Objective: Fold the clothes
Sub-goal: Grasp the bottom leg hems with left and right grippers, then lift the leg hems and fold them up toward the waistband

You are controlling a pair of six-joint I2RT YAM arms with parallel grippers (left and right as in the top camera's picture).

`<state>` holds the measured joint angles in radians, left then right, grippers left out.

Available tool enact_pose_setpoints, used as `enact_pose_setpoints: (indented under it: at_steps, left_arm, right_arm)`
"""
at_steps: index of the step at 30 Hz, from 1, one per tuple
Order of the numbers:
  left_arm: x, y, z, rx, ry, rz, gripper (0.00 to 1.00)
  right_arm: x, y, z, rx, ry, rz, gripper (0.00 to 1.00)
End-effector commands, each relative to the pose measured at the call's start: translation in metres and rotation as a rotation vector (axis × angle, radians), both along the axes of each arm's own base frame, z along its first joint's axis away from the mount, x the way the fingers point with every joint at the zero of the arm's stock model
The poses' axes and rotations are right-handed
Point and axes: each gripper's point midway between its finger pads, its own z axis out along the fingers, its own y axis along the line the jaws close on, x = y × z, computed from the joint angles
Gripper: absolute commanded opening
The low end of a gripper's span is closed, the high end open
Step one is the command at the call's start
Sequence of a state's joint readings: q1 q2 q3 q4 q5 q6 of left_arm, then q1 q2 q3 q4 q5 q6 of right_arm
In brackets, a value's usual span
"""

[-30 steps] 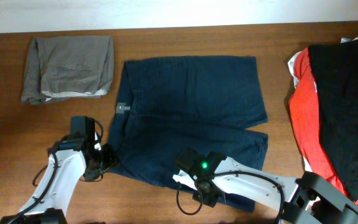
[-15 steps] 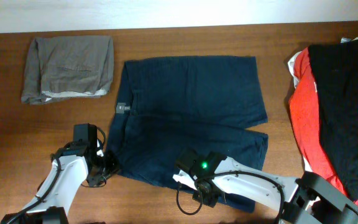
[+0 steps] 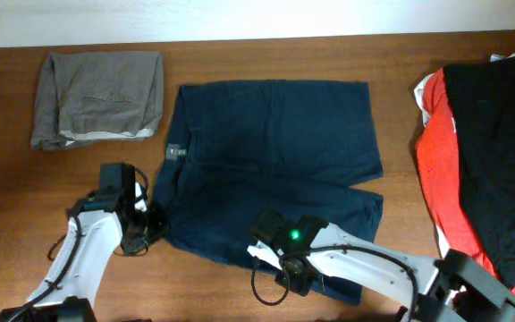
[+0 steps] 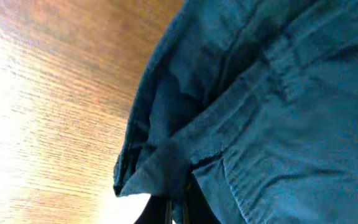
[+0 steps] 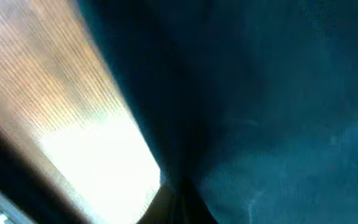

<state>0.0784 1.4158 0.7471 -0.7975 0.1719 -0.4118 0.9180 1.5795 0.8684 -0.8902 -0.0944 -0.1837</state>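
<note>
1. At the far left of the table (image 3: 16,192), a grey garment (image 3: 98,97) lies folded into a neat block, so I judge that piece done
2. Just right of it and nearer, the left gripper (image 3: 148,229) sits at the near-left corner of the shorts (image 3: 275,148). Its wrist camera shows the waistband corner bunched and drawn into the dark fingers (image 4: 178,208) at the bottom edge, so it reads as clamped on the cloth
3. Across the middle of the table the navy shorts are spread nearly flat, waistband to the left and leg openings to the right, the far leg lying a little higher than the near one. No fold has been made in them yet
4. On the near edge of the shorts, right of centre, the right gripper (image 3: 280,266) meets the outer side edge of the near leg. Its own view is blurred, but the blue cloth converges on the fingertips (image 5: 180,198) with bright table beneath, so it looks pinched on the side edge
5. With the near waistband corner and side edge held, I judge the step in hand to be carrying the near leg over the far one
6. At the far right a pile of clothes (image 3: 436,152), red and black, waits unfolded, so most of the task is left
</note>
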Motion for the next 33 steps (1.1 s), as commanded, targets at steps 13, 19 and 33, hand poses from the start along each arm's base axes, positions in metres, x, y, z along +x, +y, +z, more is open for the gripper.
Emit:
enact_pose_setpoints:
  at_steps: [13,19,33]
  left_arm:
    - [0.095,-0.023,0.152,-0.078,-0.457,-0.055,0.01]
    - [0.150,-0.048,0.192,-0.063,-0.725,-0.090,0.01]
    - [0.259,-0.059,0.119,-0.055,-0.853,-0.091,0.01]
  right_arm:
    - [0.142,-0.032,0.139,0.188,-0.306,-0.325,0.04]
    - [0.205,-0.053,0.179,0.226,-0.546,-0.254,0.04]
    - [0.330,-0.070,0.142,0.243,-0.783,-0.271,0.04]
